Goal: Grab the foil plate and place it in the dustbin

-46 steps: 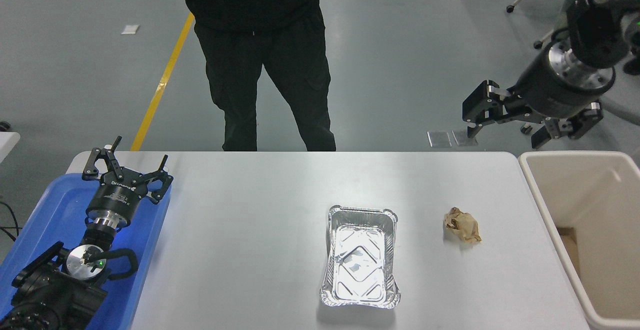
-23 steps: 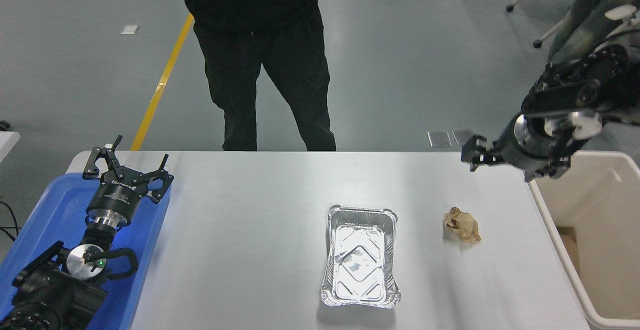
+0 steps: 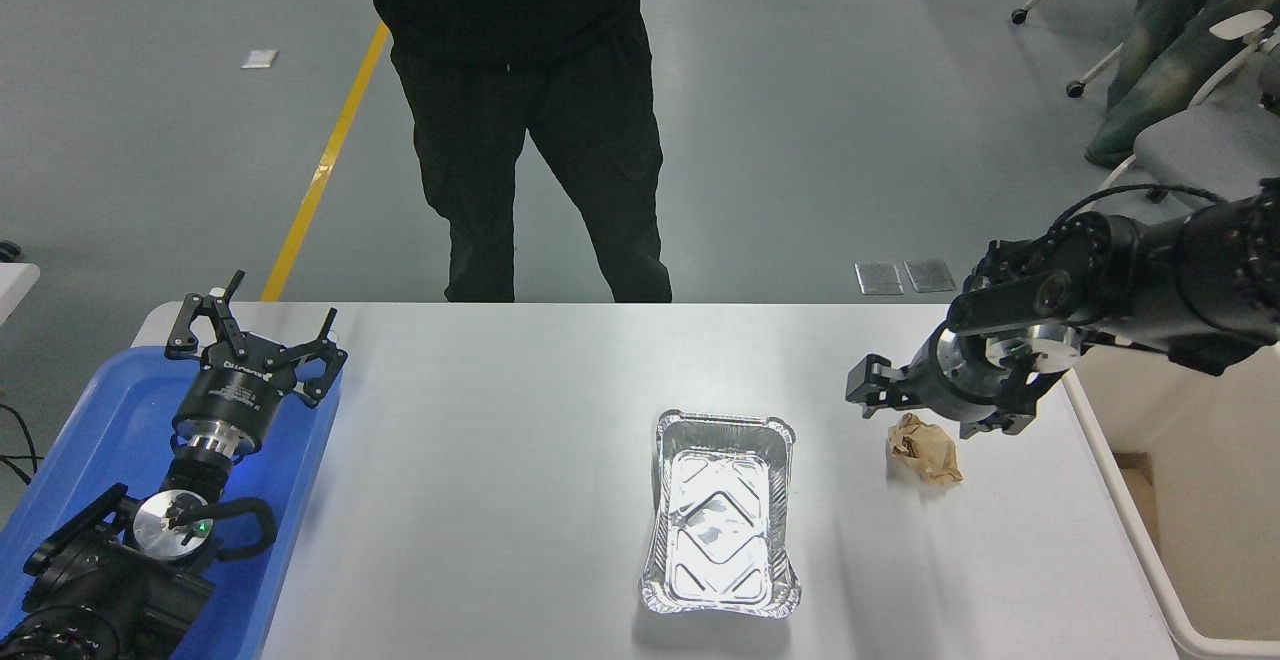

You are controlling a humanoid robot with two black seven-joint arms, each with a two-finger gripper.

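The foil plate (image 3: 722, 512) lies flat on the white table (image 3: 500, 460), right of centre near the front edge. The cream-white dustbin (image 3: 1215, 530) stands at the table's right end, its far part hidden behind my right arm. My right gripper (image 3: 925, 402) is open and empty. It hangs low over the table just behind a crumpled brown paper ball (image 3: 925, 450), to the right of and beyond the foil plate. My left gripper (image 3: 255, 332) is open and parked over the blue tray at the lower left.
A flat blue tray (image 3: 110, 420) sits at the table's left end under the left arm. A person in black stands at the far edge (image 3: 530, 140). Another seated person and a chair are at the top right (image 3: 1180, 50).
My right arm has swung down and to the left, from high beyond the table's far right corner to low over the table behind the paper ball. The foil plate has not moved.
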